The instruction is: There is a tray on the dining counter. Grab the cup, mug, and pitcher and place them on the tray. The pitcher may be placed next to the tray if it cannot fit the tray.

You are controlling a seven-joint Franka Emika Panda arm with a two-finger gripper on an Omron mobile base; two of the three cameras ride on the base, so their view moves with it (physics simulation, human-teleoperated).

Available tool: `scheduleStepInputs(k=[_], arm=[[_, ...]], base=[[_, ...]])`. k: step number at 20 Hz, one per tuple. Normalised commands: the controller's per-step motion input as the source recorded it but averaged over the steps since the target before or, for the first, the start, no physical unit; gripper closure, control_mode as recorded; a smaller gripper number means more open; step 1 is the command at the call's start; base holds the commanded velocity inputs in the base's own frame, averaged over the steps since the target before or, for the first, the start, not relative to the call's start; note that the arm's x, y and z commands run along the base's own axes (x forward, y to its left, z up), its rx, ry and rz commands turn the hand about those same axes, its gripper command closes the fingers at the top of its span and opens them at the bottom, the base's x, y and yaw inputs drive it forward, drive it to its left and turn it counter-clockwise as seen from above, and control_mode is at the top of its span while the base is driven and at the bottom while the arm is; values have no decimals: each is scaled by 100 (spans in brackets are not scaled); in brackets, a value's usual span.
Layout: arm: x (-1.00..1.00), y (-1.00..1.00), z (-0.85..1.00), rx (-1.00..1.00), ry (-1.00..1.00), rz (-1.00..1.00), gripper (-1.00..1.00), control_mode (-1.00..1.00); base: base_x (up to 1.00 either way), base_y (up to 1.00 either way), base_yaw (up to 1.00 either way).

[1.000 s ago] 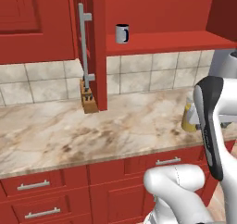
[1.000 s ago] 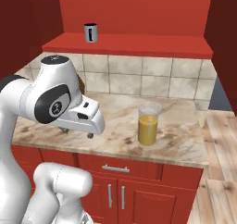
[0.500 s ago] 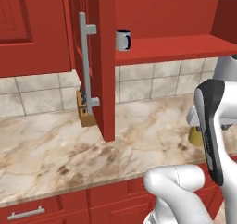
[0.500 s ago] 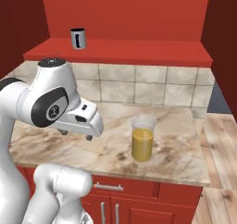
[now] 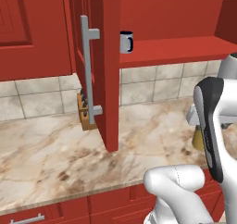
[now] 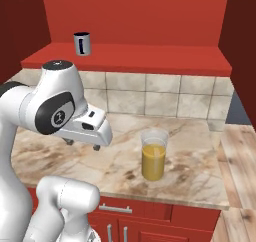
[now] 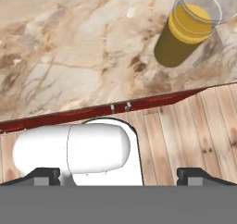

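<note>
Glass, clear and tall, the pitcher (image 6: 153,154) of orange-yellow liquid stands alone on the veined marble wall counter (image 6: 185,168) near its front edge. It looks heavy, slick and breakable, best taken low around the body and kept upright. The small grey mug (image 6: 81,43) sits on the red shelf above. The gripper (image 7: 118,176) is spread wide, empty. Both base views have drawn nearer the counter than half a second earlier.
</note>
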Motion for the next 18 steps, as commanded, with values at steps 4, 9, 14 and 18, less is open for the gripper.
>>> scheduleStepInputs(k=[4, 9, 14, 18], arm=[[0, 0, 0, 0, 0, 0, -100, 100], [0, 0, 0, 0, 0, 0, -100, 100], [0, 0, 3, 0, -11, 0, -100, -100], [-8, 19, 30, 0, -43, 8, -100, -100]], base=[[1, 0, 0], [0, 0, 0], [0, 0, 0], [0, 0, 0]])
